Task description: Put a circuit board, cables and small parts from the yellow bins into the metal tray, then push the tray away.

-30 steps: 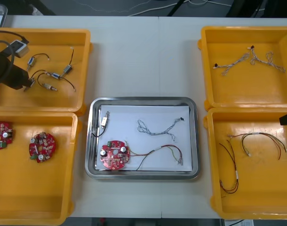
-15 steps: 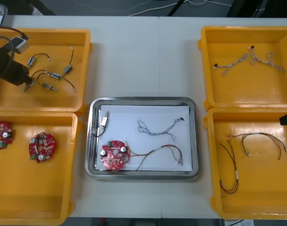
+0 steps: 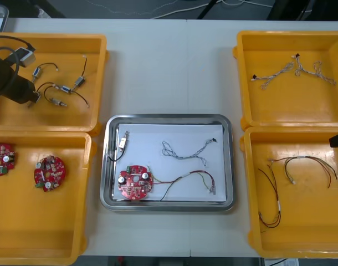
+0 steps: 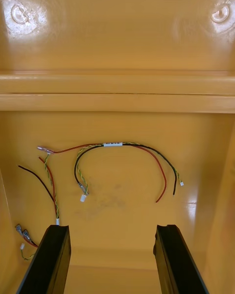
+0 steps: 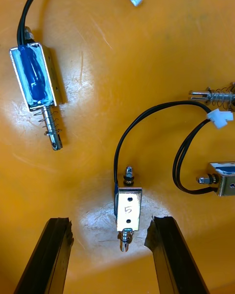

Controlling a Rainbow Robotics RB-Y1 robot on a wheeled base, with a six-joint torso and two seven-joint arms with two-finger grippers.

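While L gripper [image 5: 110, 221] sits low in far-left yellow bin [image 3: 63, 119], fingers stand spread, small metal part [image 5: 128, 209] betw. them; R gripper [image 4: 112, 228], also spread, over near-right bin's [image 3: 302, 244] cables [image 4: 122, 144].

The front camera sits high above both arms and looks steeply down on the whole surface [image 3: 169, 66], with the metal tray [image 3: 229, 166] at the middle and yellow bins [image 3: 291, 105] at either side. The left wrist camera looks from close behind the left jaws straight down at the floor of the far left bin [image 3: 69, 113], and the small metal parts [image 5: 128, 214] between and beyond their tips also show in the front view. The right wrist camera sits just as close behind the right jaws, but higher, looking down into the near right bin [image 3: 307, 221], whose red and yellow cables [image 4: 115, 144] the front view shares.
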